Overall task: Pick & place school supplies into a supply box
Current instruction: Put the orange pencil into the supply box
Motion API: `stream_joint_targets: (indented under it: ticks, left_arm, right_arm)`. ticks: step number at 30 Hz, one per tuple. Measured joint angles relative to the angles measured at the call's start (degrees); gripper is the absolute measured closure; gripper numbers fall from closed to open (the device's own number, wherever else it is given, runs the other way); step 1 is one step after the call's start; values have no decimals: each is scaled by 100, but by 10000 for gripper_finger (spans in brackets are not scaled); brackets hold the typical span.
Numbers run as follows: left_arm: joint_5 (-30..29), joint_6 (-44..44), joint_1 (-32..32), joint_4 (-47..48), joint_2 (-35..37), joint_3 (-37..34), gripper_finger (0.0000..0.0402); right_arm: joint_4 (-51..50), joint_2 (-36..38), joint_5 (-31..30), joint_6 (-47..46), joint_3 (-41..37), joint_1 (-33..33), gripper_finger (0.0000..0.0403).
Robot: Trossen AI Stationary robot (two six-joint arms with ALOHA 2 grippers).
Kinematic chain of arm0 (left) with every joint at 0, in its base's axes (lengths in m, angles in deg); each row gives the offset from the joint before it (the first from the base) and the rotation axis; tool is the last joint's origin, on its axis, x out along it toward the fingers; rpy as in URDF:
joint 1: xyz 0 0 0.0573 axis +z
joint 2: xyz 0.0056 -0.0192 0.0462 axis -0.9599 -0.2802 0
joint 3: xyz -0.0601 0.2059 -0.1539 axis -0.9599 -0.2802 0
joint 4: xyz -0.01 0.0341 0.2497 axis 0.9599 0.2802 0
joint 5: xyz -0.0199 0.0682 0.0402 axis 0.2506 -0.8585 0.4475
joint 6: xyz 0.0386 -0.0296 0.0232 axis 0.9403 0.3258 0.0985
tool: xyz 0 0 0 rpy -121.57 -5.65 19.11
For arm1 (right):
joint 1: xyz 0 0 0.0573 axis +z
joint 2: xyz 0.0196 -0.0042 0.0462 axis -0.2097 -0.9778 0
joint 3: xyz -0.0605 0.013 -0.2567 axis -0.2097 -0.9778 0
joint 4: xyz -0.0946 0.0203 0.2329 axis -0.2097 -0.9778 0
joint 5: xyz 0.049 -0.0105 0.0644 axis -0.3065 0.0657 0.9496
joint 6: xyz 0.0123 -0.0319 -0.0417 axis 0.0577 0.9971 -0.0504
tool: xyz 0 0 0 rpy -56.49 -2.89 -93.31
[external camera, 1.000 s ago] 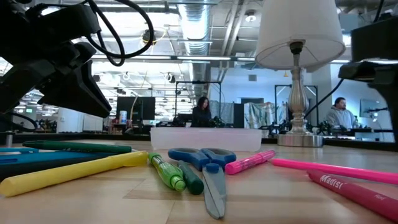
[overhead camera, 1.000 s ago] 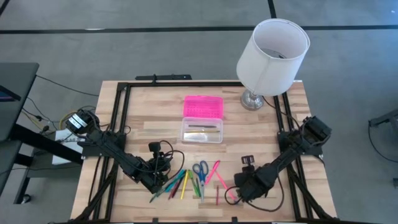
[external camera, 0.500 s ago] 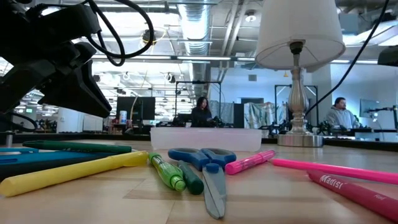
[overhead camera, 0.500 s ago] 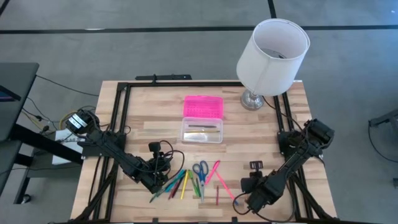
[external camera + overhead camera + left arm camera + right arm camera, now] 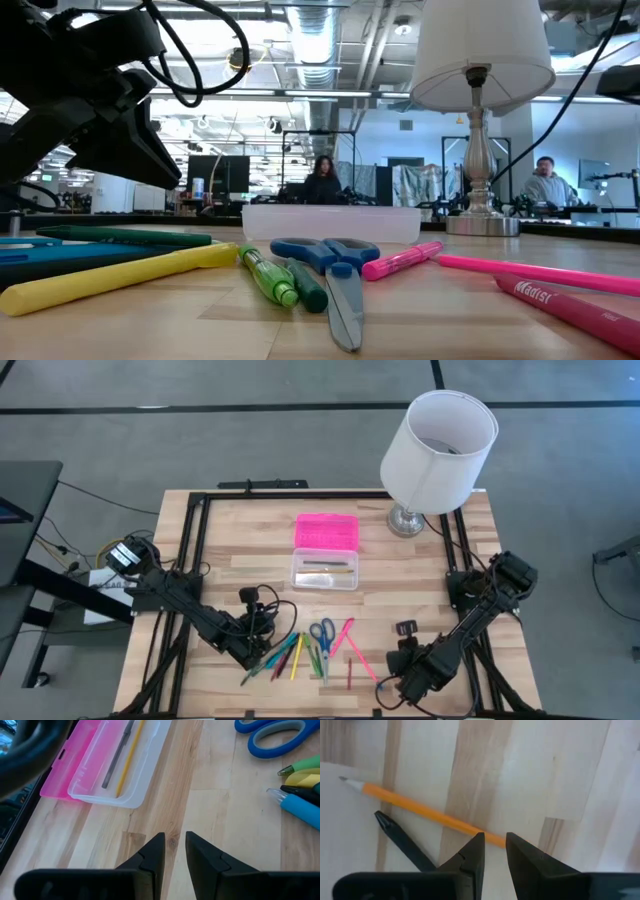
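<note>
High view: right claw [image 5: 385, 692] low at the lower right, near the bench [image 5: 420, 575] edge; left claw [image 5: 262, 657] beside the pens [image 5: 290, 655]; box [image 5: 325, 573] open at centre, clear path. Right wrist view: narrowly parted, empty fingers [image 5: 472, 852] over an orange pencil [image 5: 425, 812]. Step, judged: picking; next, descend and pinch.

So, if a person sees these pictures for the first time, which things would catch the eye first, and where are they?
Probably the big white lamp at the table's far right corner, and the bright pink lid lying open behind the clear supply box mid-table. Next, the colourful fan of pens and blue-handled scissors along the near edge, between the left end effector and the right end effector, both low over the wood.
</note>
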Motion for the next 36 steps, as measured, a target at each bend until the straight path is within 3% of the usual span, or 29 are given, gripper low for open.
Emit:
stream_joint_targets:
  ticks: [7,17,21,32,36]
  left_arm:
    - [3,0,0,0,0,0,330]
    - [4,2,0,-1,0,0,330]
    - [3,2,0,-1,0,0,330]
    - [-1,7,9,-2,0,0,330]
    - [-1,11,30,-1,0,0,330]
  right_arm:
    - [1,0,9,181,0,-4,319]
    - [-8,0,4,647,0,-52,221]
    - [69,0,4,926,-70,-68,198]
    - [538,11,250,1080,-516,-324,202]
    - [557,17,623,1056,-515,-563,221]
